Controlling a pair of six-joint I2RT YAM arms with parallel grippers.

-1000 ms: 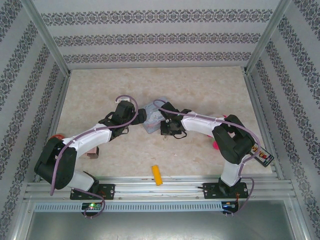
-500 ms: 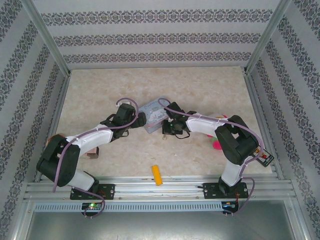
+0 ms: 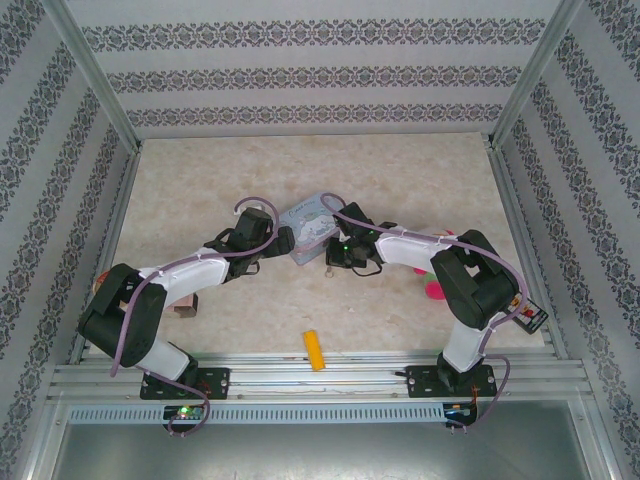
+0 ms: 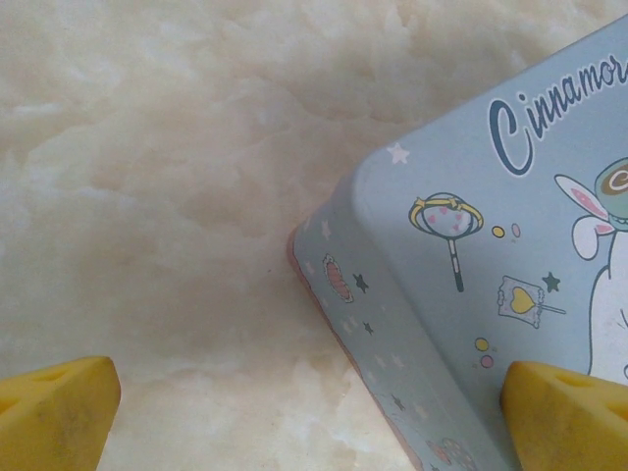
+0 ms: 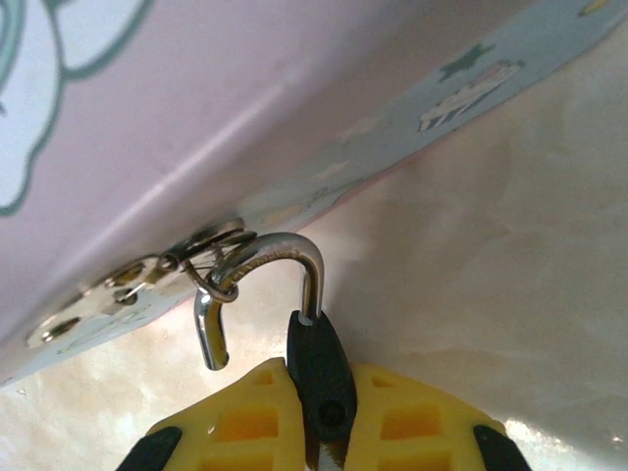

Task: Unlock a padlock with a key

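The padlock's black body point(image 5: 319, 378) is pinched between the yellow fingers point(image 5: 245, 417) of my right gripper point(image 5: 320, 432), which is shut on it. Its silvery shackle point(image 5: 280, 250) stands open, one end hanging free, and is hooked through a small ring on the metal hasp point(image 5: 118, 285) of the pale blue cartoon tin point(image 5: 196, 98). A silvery sliver shows under the body; I cannot tell whether it is the key. My left gripper point(image 4: 314, 422) is open, with the corner of the tin point(image 4: 491, 245) between its yellow fingertips point(image 4: 59, 407). From above, both grippers point(image 3: 283, 240) point(image 3: 338, 252) flank the tin point(image 3: 308, 225).
An orange-yellow cylinder point(image 3: 315, 350) lies near the front rail. A pink object point(image 3: 434, 290) sits beside the right arm, a dark flat item point(image 3: 528, 318) at the right edge, and a small brown block point(image 3: 183, 311) by the left arm. Patterned walls enclose the table.
My left gripper has sunk lower. The tin has shifted slightly away and turned a little. Right gripper stays shut, left stays open.
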